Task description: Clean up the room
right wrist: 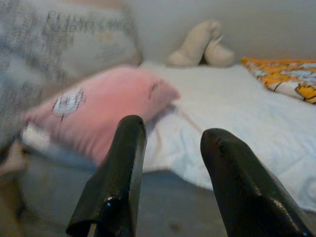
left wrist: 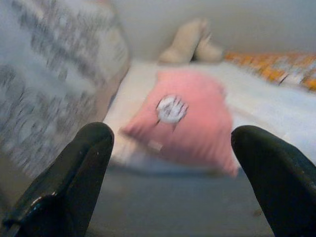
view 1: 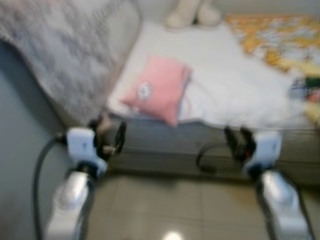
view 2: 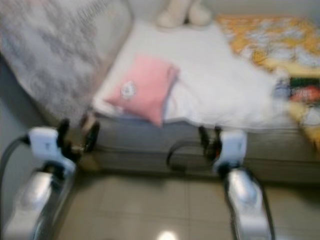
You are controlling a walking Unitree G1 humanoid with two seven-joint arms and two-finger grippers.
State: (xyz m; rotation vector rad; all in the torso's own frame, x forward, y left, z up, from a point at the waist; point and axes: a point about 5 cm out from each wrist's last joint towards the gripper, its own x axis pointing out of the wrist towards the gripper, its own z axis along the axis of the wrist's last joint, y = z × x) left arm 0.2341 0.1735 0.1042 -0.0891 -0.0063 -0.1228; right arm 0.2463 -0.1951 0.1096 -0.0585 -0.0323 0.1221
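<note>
The fingers of the left gripper [left wrist: 170, 197] stand wide apart with nothing between them, raised in front of the bed's near left corner, just short of the grey side of the bed frame [view 1: 165, 142]. Off to the left of that corner a grey patterned blanket [view 1: 65, 50] hangs draped over something tall beside the bed. On the bed [view 1: 220, 85] itself, a pink pillow [view 1: 157, 90] with a small round white patch on it lies tilted near the front edge towards the left end, resting on the white sheet and overhanging the edge a little. At the far edge of the bed, against the wall, sits a pale cream soft toy [view 1: 192, 12], well apart from the pillow. Further right, an orange and white patterned quilt [view 1: 280, 37] covers the far right corner, and a few small colourful items [view 1: 305, 90], too blurred to tell what they are, lie at the right edge. The right gripper [right wrist: 170, 182] is held up before the front edge of the bed, right of the middle, its fingers parted by a modest gap and empty. The floor [view 1: 175, 210] under both silver arms is pale glossy tile.
</note>
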